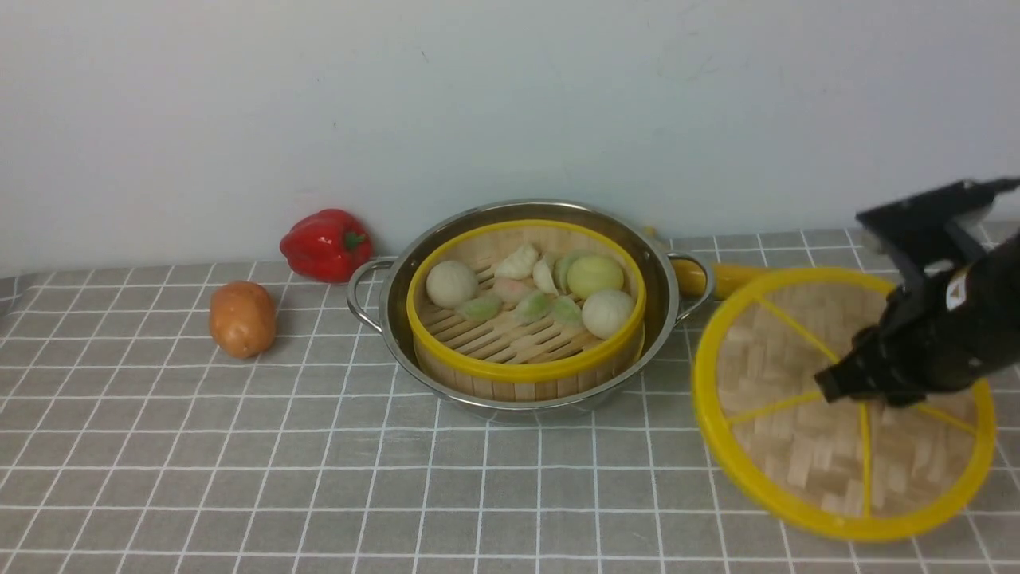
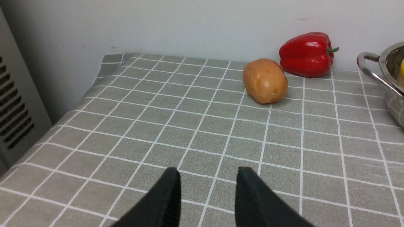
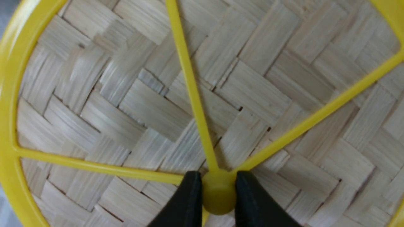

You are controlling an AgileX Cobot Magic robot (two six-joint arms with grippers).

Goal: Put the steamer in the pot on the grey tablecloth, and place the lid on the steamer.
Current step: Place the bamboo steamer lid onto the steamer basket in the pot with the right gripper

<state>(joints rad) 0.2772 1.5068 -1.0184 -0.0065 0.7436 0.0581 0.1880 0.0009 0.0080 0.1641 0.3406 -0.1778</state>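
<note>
Done: the steamer [image 1: 518, 372] sits inside the pot [image 1: 394, 319] on the grey tablecloth [image 1: 239, 462]. It has buns and dumplings [image 1: 518, 291] on its slats. That part looks finished.
Left to do: the lid [image 1: 797, 430] is not on the steamer yet. It needs to go across and down onto the yellow rim.
Lid: it is to the right of the pot and apart from it. It is tilted so its woven face shows to the front. I cannot tell if its low edge touches the cloth.
Right jaws: they pinch the small knob [image 3: 218, 192] in the middle of the lid, one on each side.
Left jaws: they are spread apart with nothing between them, over bare cloth far to the left.
Room: there is open cloth between the lid and the pot, and nothing stands in the way. The pot's right handle [image 1: 695, 283] and a yellow thing [image 1: 729, 277] behind it are near the lid's far edge.
Edges: the steamer's wall stands a bit higher than the pot's front rim. The lid looks about as wide as the steamer, so I think it must go flat and right over the middle.
Other things: the potato [image 1: 242, 318] and the red pepper [image 1: 326, 244] lie left of the pot, well apart from the lid.
Worktop: its left edge shows in the left wrist view, far from this job.
</note>
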